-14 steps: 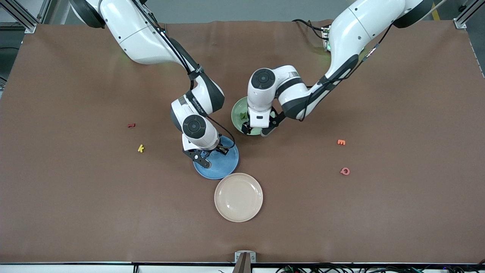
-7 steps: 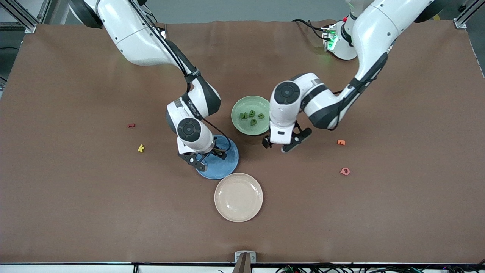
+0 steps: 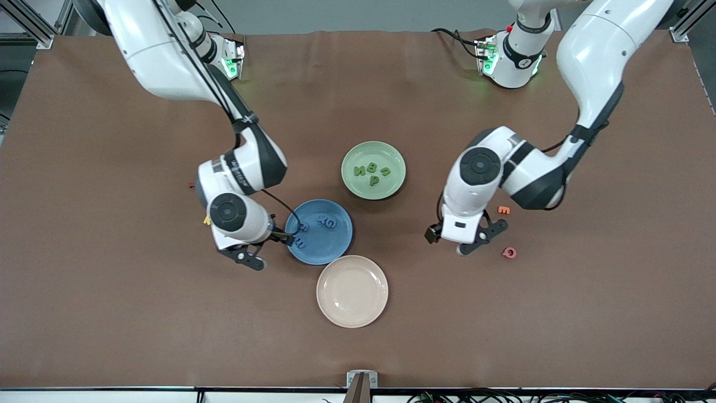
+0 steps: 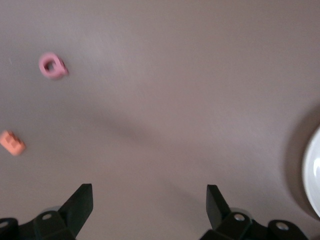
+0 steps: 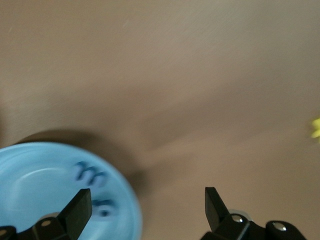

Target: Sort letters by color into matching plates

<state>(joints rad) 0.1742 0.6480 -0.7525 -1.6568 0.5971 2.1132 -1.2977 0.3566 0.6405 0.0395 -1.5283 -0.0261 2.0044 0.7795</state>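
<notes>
The pale green plate (image 3: pixel 373 151) holds several green letters (image 3: pixel 372 173). Nearer the front camera, the blue plate (image 3: pixel 335 246) holds blue letters (image 3: pixel 326 222), which also show in the right wrist view on the blue plate (image 5: pixel 35 175) as blue letters (image 5: pixel 90 175). My right gripper (image 3: pixel 264 249) (image 5: pixel 147 207) hangs open and empty at the blue plate's rim, on the side toward the right arm's end. My left gripper (image 3: pixel 458 240) (image 4: pixel 148 205) is open and empty over bare table, toward the left arm's end from both plates.
A cream plate (image 3: pixel 352 313) lies just nearer the front camera than the blue one. An orange letter (image 3: pixel 504 210) (image 4: pixel 12 143) and a pink letter (image 3: pixel 509 253) (image 4: pixel 52 66) lie beside the left gripper. A yellow letter (image 5: pixel 315 128) lies by the right wrist.
The right gripper opened and slid off the blue plate toward the right arm's end. The left gripper left the green plate and moved toward the left arm's end, uncovering the green letters.
</notes>
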